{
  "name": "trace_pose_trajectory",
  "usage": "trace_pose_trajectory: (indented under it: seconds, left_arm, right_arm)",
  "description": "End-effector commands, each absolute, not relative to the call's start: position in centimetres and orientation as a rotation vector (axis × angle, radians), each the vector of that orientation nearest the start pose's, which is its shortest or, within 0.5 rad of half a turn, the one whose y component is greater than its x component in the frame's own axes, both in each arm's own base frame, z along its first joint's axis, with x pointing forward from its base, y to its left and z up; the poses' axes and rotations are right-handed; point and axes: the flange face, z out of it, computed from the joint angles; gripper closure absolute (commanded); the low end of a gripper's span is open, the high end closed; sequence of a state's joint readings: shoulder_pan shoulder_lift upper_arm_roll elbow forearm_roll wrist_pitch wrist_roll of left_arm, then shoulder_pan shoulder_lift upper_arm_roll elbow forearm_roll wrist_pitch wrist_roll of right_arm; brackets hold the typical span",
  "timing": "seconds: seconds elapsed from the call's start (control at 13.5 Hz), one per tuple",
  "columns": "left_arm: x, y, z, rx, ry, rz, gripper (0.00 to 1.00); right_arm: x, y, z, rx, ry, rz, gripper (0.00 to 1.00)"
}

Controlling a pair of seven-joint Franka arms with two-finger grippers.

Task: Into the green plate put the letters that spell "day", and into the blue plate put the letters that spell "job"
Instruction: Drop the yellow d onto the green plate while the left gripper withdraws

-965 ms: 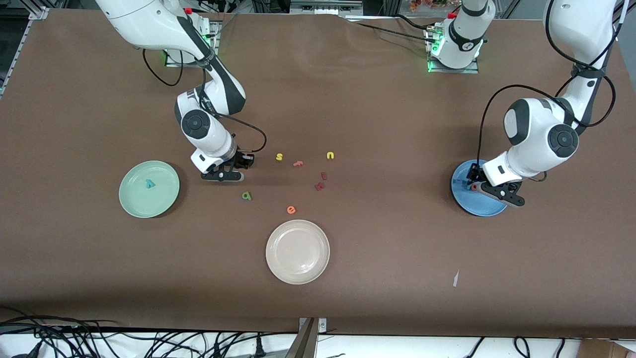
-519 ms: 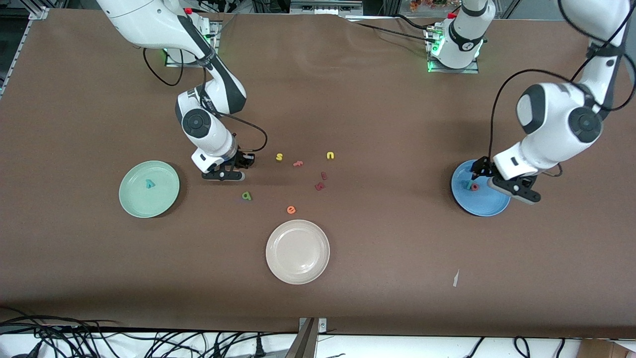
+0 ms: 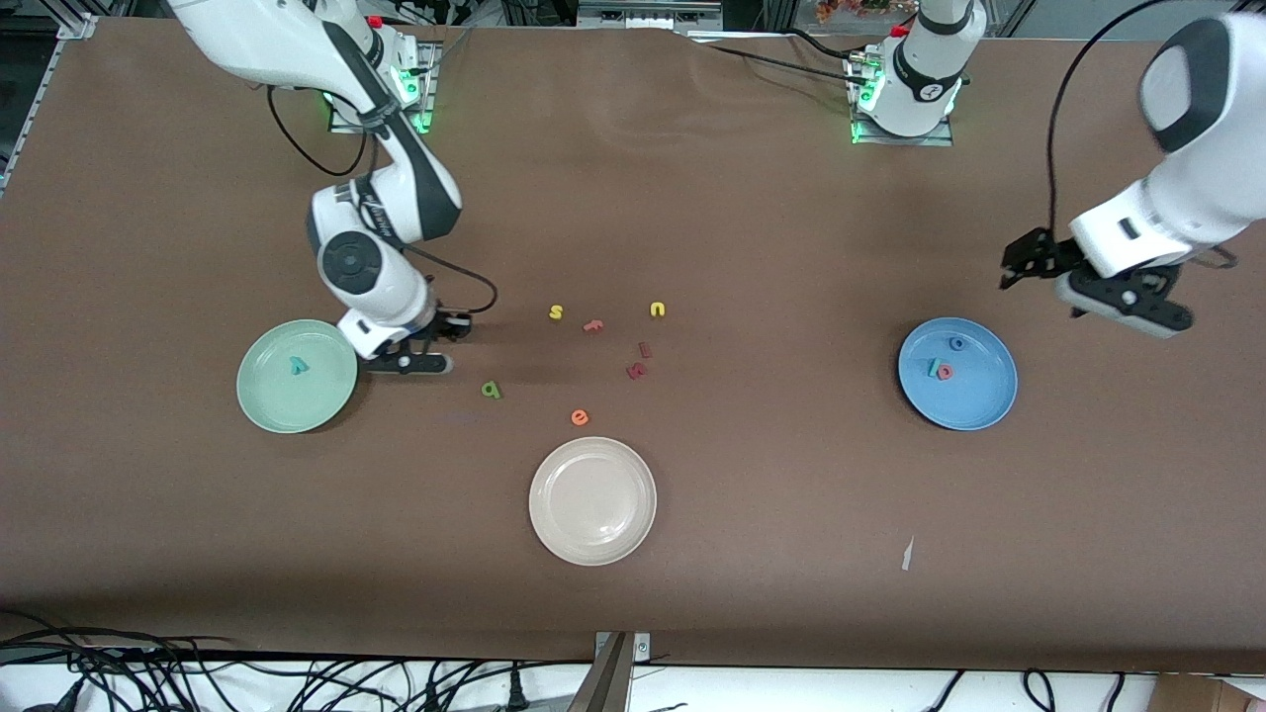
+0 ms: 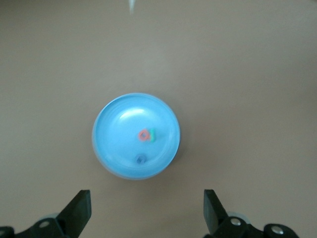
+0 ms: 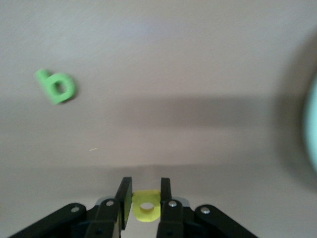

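Right gripper [image 5: 146, 201], bottom centre of its wrist view, jaws pinching the yellow letter [image 5: 146, 210]: prob. light, squashy foam, grip across side edges. Left gripper [image 4: 146, 213] wide open, empty, over the worktop [image 3: 791, 247] near the blue plate [image 3: 979, 396].

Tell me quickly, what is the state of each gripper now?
Left gripper: open, holding nothing, above the table beside the blue plate.
Right gripper: shut on the yellow letter.

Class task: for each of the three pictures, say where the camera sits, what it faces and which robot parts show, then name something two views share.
Front view: high across the table, facing both arms, the green plate and blue plate.
Left wrist view: above the blue plate looking down; open left gripper shows.
Right wrist view: low over the table; right gripper pinches a yellow letter.
Shared: the dark green letter.
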State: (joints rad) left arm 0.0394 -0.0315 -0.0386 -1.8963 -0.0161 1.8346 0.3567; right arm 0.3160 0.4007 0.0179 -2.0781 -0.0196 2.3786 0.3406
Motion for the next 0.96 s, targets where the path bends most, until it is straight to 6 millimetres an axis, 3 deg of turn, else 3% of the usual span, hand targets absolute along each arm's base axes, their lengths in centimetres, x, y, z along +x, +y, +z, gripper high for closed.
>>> trace_pose_trajectory:
  seconds: [0.0,0.22,0.37,0.45,0.52,0.59,0.82,0.89]
  left_arm:
    - [55.2,0.4,56.5,-3.083,0.461,0.102,0.0]
    - [54.7,-0.3,60.9,-3.101,0.3,0.13,0.0]
    - [54.4,-0.9,63.3,-3.103,0.265,0.139,0.0]
    - [54.6,-0.3,63.6,-3.113,0.236,0.127,0.0]
    - [54.7,-0.1,63.4,-3.119,0.228,0.131,0.0]
    - [54.7,-0.1,63.5,-3.122,0.228,0.129,0.0]
    - [54.7,0.0,63.6,-3.123,0.159,0.119,0.0]
    - [54.8,0.0,63.6,-3.121,0.158,0.112,0.0]
  right_arm:
    - [56.0,13.0,23.7,-3.211,-0.131,0.159,0.86]
    - [57.5,7.4,25.1,-3.228,-0.227,0.159,0.86]
    - [58.1,3.6,24.6,-3.239,-0.251,0.17,0.85]
    - [58.1,1.8,23.6,-3.243,-0.209,0.189,0.76]
    - [58.0,1.0,22.4,-3.244,-0.183,0.204,0.39]
    - [58.0,1.0,22.5,-3.242,-0.16,0.208,0.01]
    - [59.2,2.8,25.5,-3.233,-0.121,0.231,0.0]
    - [59.7,4.5,26.5,-3.229,-0.074,0.246,0.0]
